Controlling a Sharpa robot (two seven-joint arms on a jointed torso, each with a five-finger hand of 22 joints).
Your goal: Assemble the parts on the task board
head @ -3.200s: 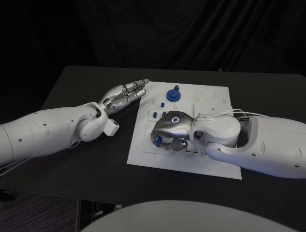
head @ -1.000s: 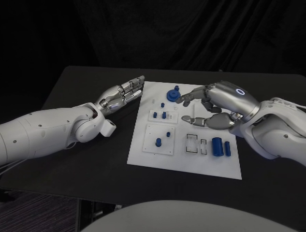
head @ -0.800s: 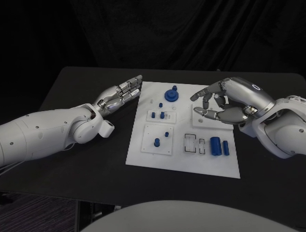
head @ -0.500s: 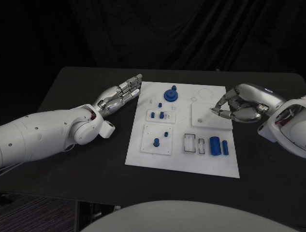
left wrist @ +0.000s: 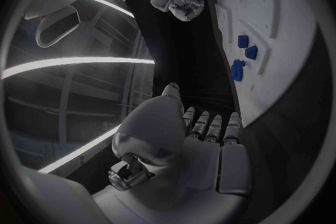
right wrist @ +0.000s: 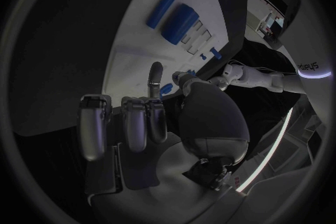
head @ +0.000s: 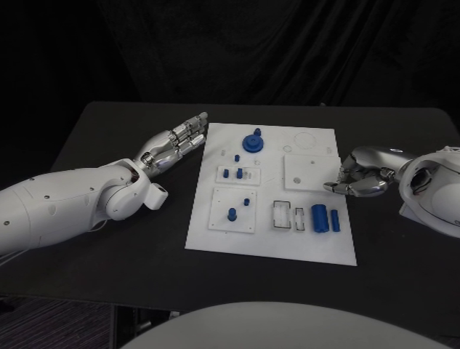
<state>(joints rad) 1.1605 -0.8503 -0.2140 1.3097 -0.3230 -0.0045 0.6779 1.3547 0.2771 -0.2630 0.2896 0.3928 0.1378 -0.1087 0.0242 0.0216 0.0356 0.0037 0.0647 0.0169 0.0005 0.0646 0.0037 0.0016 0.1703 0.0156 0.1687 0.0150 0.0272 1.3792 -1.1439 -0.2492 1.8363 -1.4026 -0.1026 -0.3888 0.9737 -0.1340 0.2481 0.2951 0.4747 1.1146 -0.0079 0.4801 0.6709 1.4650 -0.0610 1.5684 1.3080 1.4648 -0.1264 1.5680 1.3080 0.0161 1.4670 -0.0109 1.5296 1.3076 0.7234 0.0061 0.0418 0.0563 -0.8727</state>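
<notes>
The white task board (head: 282,243) lies in the middle of the black table. Blue parts stand in it: a round knob (head: 253,142) at the far end, small pegs (head: 231,214) on the left side, and two cylinders (head: 320,216) side by side near the right. My left hand (head: 172,142) lies flat with straight fingers beside the board's far left edge and holds nothing. My right hand (head: 360,178) sits at the board's right edge with fingers curled in and nothing in them. In the right wrist view, the right hand (right wrist: 154,123) faces the two cylinders (right wrist: 181,21).
Bare black table (head: 115,240) surrounds the board on every side. In the left wrist view, the left hand (left wrist: 203,145) lies along the board's edge (left wrist: 280,28), with the right hand (left wrist: 183,7) far across it.
My right hand has drawn back from over the board's near left part to its right edge and curled its fingers in. The left hand has stayed where it was.
</notes>
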